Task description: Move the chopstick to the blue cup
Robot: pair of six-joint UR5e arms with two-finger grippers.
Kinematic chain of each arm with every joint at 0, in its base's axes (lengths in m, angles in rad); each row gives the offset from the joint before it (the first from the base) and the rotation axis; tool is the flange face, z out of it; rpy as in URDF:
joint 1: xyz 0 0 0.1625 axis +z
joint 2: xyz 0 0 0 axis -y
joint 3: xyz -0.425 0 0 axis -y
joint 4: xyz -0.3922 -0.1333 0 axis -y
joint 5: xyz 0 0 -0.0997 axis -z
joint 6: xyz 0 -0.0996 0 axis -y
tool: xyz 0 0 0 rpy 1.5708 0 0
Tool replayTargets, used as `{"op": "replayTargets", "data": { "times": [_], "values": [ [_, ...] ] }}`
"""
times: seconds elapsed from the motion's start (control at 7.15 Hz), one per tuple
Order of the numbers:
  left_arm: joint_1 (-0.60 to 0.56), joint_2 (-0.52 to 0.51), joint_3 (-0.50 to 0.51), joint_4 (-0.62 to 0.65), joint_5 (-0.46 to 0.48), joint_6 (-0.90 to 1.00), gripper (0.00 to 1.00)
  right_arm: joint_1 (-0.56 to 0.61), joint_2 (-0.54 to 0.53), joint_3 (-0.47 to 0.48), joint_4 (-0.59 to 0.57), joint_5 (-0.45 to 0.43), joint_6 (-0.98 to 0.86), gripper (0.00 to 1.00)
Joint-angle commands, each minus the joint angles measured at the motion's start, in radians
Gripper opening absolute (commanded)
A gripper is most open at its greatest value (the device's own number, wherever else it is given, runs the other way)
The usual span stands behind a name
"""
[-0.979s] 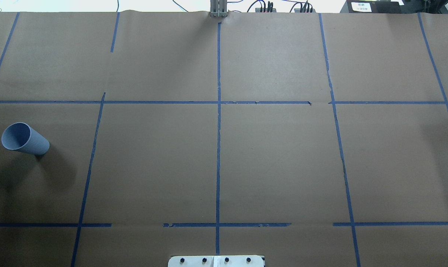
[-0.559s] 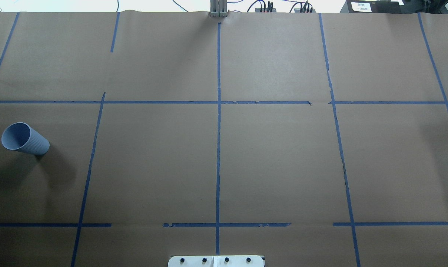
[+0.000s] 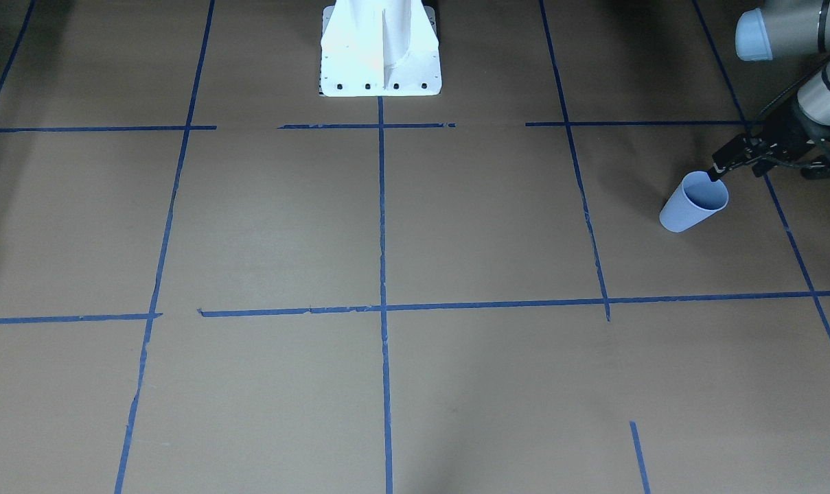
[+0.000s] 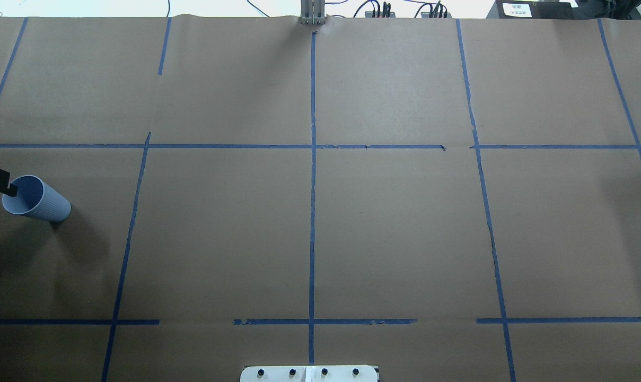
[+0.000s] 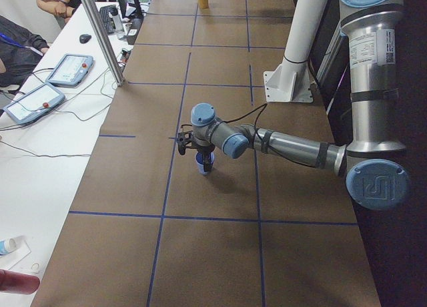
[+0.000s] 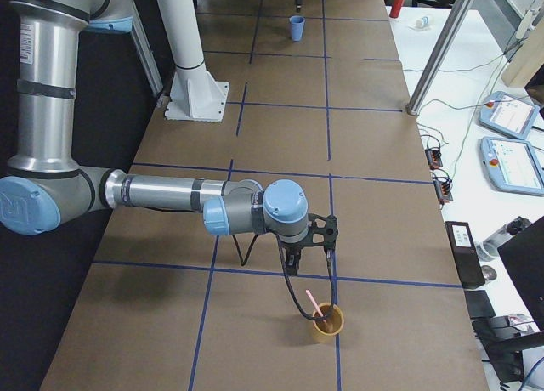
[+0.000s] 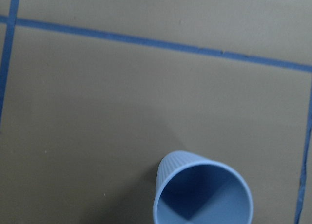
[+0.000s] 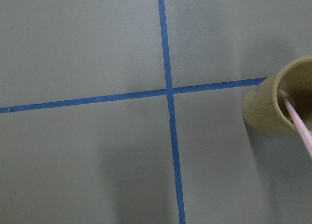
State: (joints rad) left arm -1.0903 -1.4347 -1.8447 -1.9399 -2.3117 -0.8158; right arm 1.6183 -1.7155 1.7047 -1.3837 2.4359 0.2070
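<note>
The blue cup (image 4: 36,199) stands upright at the table's left end, also in the front view (image 3: 693,201) and the left wrist view (image 7: 202,190); it is empty. My left gripper (image 3: 736,171) hovers open just above the cup's rim, one fingertip (image 4: 8,187) over the rim's edge. The pink chopstick (image 6: 314,304) leans in a tan cup (image 6: 326,321) at the table's right end, also in the right wrist view (image 8: 297,121). My right gripper (image 6: 310,259) hangs just above and behind the tan cup; it is open.
The white robot base (image 3: 380,55) stands at the middle of the near edge. Blue tape lines (image 4: 312,212) divide the brown paper. A side table with tablets (image 5: 67,70) and a metal post (image 5: 100,33) runs along the far edge.
My left gripper's fingertip has come into the overhead view at the left edge, by the blue cup's rim. The cup has not moved.
</note>
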Motion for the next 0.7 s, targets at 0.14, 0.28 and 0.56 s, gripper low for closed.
{"op": "replayTargets", "data": {
  "times": [0.14, 0.28, 0.56],
  "values": [
    [0.042, -0.009, 0.044, -0.017, 0.011, -0.005, 1.0, 0.0, 0.001, 0.001, 0.0, 0.0, 0.0, 1.0],
    [0.046, -0.012, 0.056, -0.025, 0.024, -0.006, 1.0, 0.0, 0.001, 0.001, 0.0, -0.001, 0.0, 1.0],
    [0.055, -0.019, 0.091, -0.059, 0.038, -0.006, 0.98, 0.0, 0.001, 0.001, 0.0, -0.001, 0.0, 1.0]
  ]
}}
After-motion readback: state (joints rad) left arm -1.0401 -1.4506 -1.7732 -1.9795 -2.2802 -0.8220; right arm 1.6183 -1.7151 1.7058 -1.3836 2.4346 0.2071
